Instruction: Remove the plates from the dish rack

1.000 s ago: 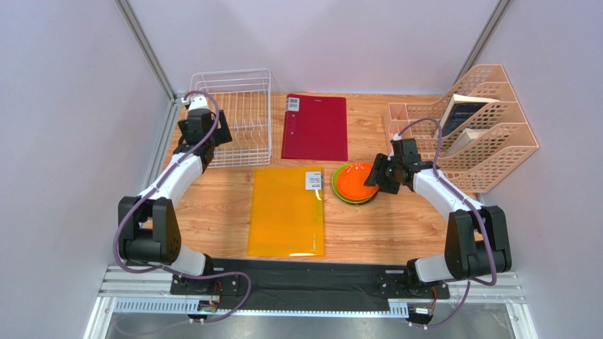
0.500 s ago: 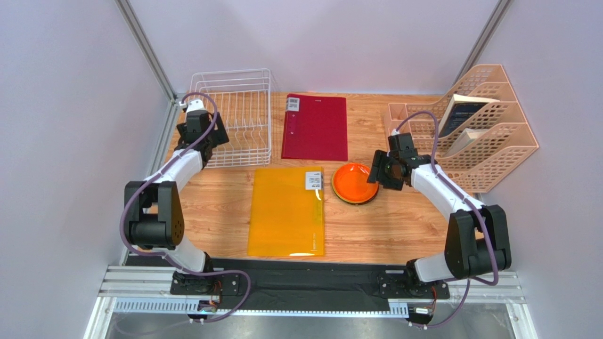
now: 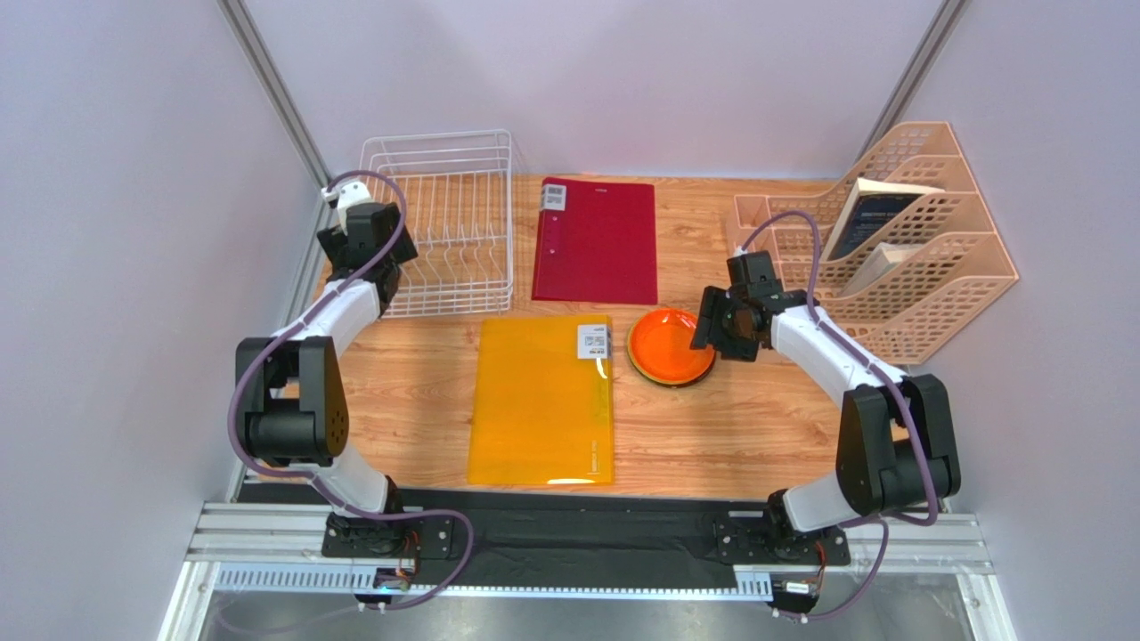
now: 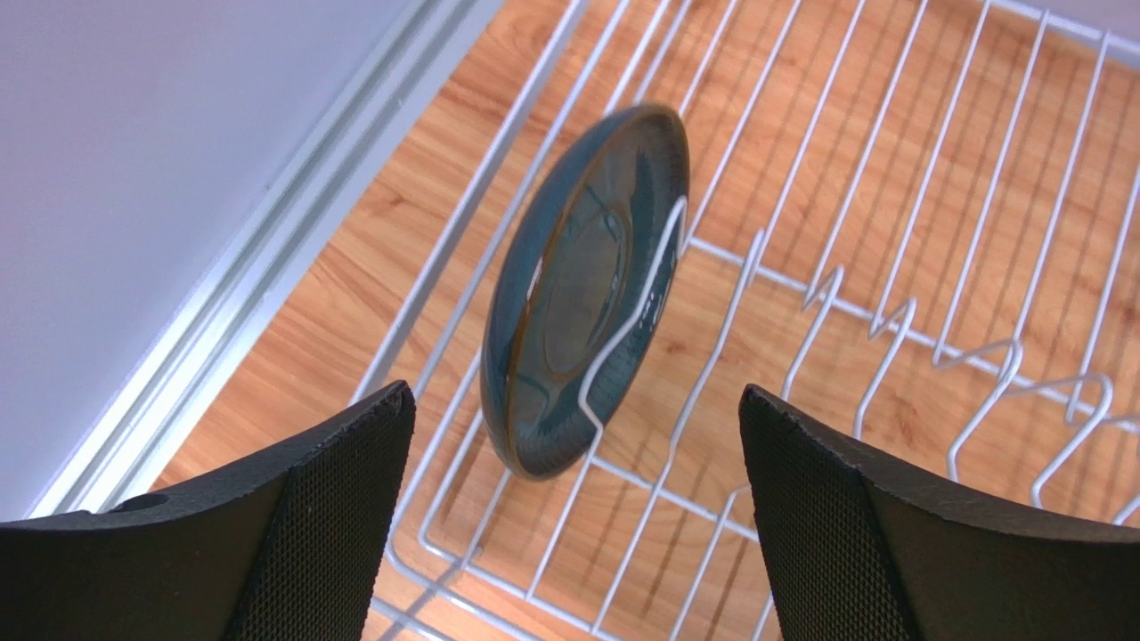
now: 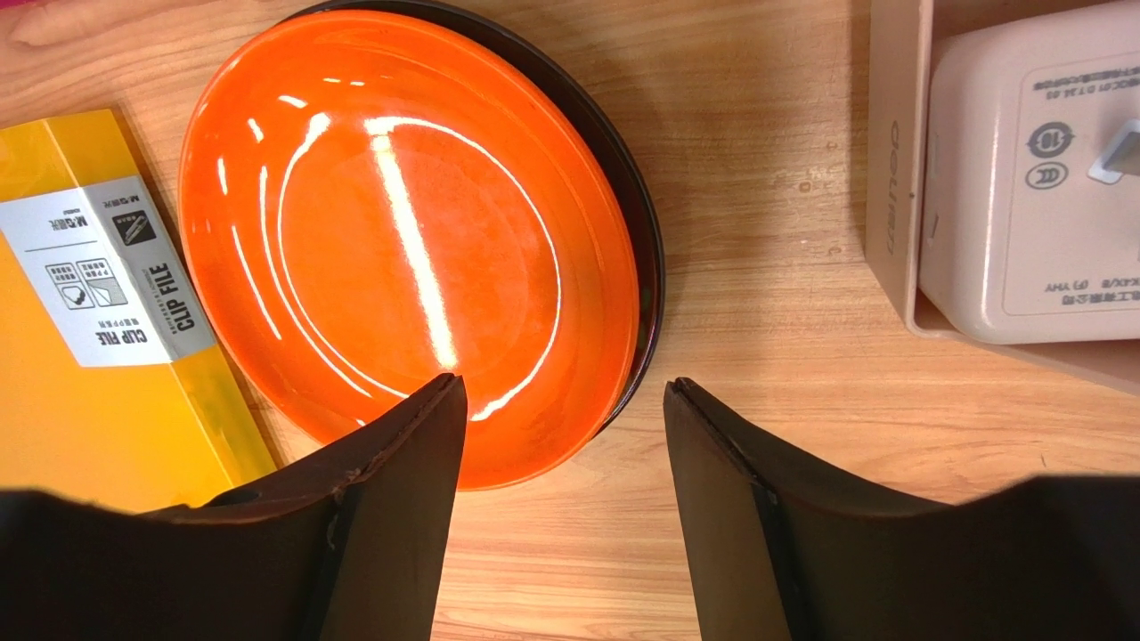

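The white wire dish rack (image 3: 448, 221) stands at the back left. In the left wrist view a dark teal-grey plate (image 4: 589, 287) with a brownish rim stands on edge between the rack's tines (image 4: 830, 287). My left gripper (image 4: 576, 401) is open above it, one finger on each side, not touching; in the top view it (image 3: 364, 247) hides that plate. The orange plate (image 3: 672, 347) lies flat on a stack on the table. A dark rim (image 5: 645, 241) shows under the orange plate (image 5: 402, 241). The lime green plate is hidden. My right gripper (image 5: 565, 387) is open and empty over the stack's right edge.
A red folder (image 3: 596, 241) lies right of the rack and a yellow folder (image 3: 542, 401) in front of it, close to the plate stack. The peach file organiser (image 3: 890, 254) with books stands at the right, close to my right arm. A wall and metal post (image 3: 274, 94) border the left.
The orange plate, tilted and offset on the green one, now lies flat and covers it. My right gripper has let go of it. My left gripper moved left and back along the rack.
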Controlling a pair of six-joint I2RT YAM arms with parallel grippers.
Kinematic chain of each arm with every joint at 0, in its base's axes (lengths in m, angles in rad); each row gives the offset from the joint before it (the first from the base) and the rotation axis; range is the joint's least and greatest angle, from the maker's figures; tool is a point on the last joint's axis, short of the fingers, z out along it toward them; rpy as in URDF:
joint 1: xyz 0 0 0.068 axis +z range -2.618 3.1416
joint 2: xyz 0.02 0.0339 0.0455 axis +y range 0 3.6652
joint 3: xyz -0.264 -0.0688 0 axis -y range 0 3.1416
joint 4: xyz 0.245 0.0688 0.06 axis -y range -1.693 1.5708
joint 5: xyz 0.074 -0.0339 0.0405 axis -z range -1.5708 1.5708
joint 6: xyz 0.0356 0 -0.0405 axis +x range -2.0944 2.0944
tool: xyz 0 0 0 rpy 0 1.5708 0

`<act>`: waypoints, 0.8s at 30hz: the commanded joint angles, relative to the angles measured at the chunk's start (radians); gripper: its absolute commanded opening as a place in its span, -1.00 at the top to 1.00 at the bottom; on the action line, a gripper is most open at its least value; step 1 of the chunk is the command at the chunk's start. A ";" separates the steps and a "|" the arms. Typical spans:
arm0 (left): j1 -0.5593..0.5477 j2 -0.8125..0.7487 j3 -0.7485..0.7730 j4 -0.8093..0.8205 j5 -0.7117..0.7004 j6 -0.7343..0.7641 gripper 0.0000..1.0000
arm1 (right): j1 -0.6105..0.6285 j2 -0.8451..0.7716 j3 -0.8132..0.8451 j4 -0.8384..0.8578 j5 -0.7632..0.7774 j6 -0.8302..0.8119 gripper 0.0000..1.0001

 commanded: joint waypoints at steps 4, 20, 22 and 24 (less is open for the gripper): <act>0.023 0.031 0.077 0.057 -0.036 0.019 -0.86 | 0.007 0.013 0.058 0.035 -0.019 -0.009 -0.22; 0.074 0.140 0.159 0.050 0.062 -0.009 -0.46 | 0.007 0.049 0.070 0.039 -0.030 -0.016 -0.17; 0.075 0.151 0.162 0.042 0.070 -0.013 -0.41 | 0.007 0.054 0.071 0.040 -0.031 -0.019 -0.17; 0.074 0.162 0.166 0.037 0.072 -0.019 -0.41 | 0.007 0.059 0.075 0.039 -0.033 -0.017 -0.17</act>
